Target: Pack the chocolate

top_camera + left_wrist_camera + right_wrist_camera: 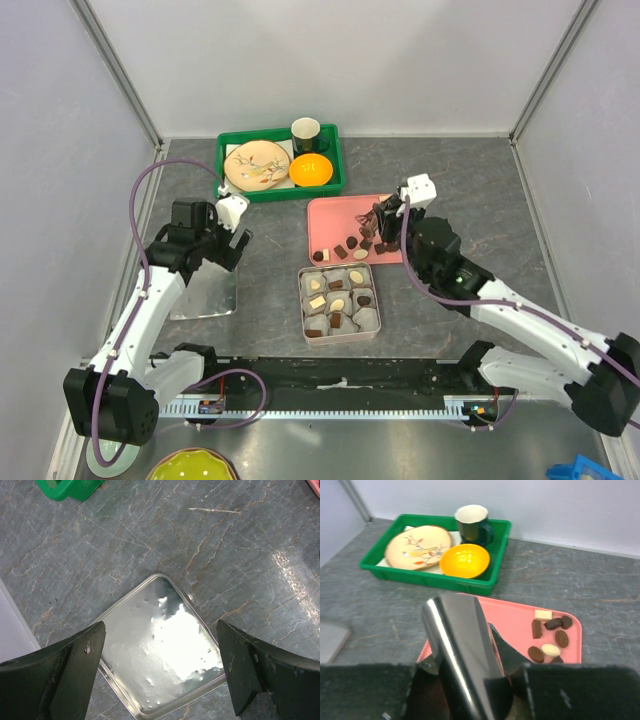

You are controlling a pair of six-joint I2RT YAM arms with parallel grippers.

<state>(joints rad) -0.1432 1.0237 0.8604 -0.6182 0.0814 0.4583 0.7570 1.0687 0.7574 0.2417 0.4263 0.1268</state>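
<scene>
Green tray (222, 160) at the back of the bench (480, 200) holds a patterned plate (257, 165), a dark mug (306, 133) and an orange bowl (311, 170). No candy in it.

Pink tray (330, 215) sits just right of and nearer than the green tray. Loose chocolate (345, 247) is scattered along its near edge. In the right wrist view the pieces cluster in one corner, mostly dark brown, plus one white block and one cream round.

Tin (340, 339) stands just in front of the pink tray, mid-bench. It is lined with grey paper cups (366, 318) in a grid. Several cups hold chocolate, both dark and cream, mostly in the left and middle columns. Some cups look bare, e.g. near right; exact count unclear.

Lid (200, 300) lies flat on the bench, left of the tin and well apart from it, shiny side up, nothing on it.

Left fingers (75, 665) are spread wide, hanging above the lid, one either side of it in the wrist view, holding nothing.

Right fingers (386, 218) are over the right part of the pink tray, by the chocolate. They look close together. Glossy dark parts block the wrist view, but the fingers are closed on something.
</scene>
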